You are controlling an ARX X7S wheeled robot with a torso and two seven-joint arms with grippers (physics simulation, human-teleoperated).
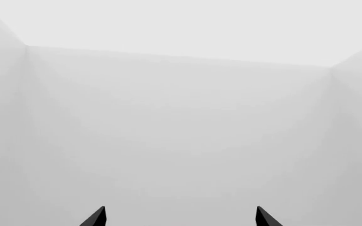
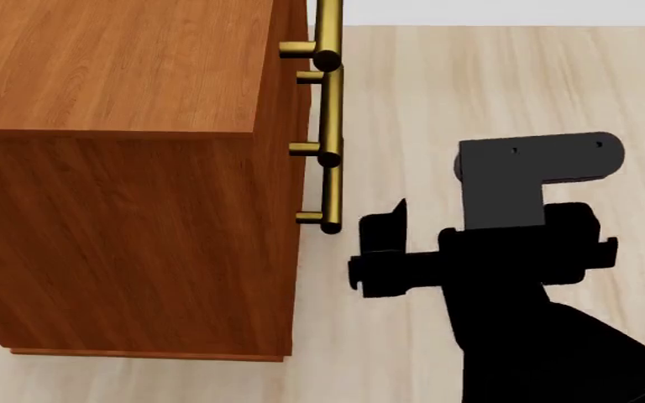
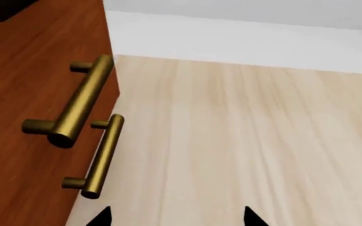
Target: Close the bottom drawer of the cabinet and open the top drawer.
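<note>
Black and angular, the right gripper [image 2: 381, 252] sits low in the head view beside the cabinet's front edge, its fingers reaching toward the brass handles without touching them. In the right wrist view its two dark fingertips [image 3: 99, 217] stand apart with bare floor between them, so the jaws are spread and hold nothing.

Just beside that gripper stands the cabinet [image 2: 121, 168], a boxy reddish-brown wood-grain body seen from above and from one side in the head view. Its front faces the robot's right, so only the edge of the front shows there, with three brass bar handles stacked along it. All three drawers lie flush with the front. The top drawer [image 2: 289, 50] is nearest the cabinet's upper face, and the bottom drawer [image 2: 296, 218] lies lowest, level with the right gripper. No writing, label or brand mark can be read on the wood or the brass.

The right wrist view shows what the head view hides: the drawer fronts face-on at a slant, with two handles [image 3: 74, 106] standing out on short posts, and pale plank floor [image 3: 244, 141] running back to a white wall.

The left gripper [image 1: 181, 219] is out of the head view. The left wrist view shows only its two dark fingertips [image 1: 96, 217], well apart, against plain white walls [image 1: 181, 132] meeting in corners. Neither cabinet nor floor appears there.
</note>
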